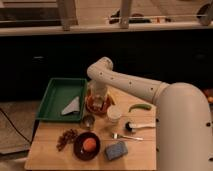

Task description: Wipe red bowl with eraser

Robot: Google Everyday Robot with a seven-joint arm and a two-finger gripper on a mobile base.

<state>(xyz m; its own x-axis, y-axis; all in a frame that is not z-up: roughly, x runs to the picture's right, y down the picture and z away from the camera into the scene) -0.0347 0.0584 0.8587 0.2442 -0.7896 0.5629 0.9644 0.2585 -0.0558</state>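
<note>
One camera view here: the red bowl (98,104) sits on the wooden table (50,155) just right of the green tray (57,95), and the gripper (98,98) is down right over it, above the rim. Can't tell its grip state, honestly. White cup (114,114) stands just beside.

Gripper (98,98) blurred over the red bowl (98,106), bowl's inside mostly hidden beneath it.
</note>
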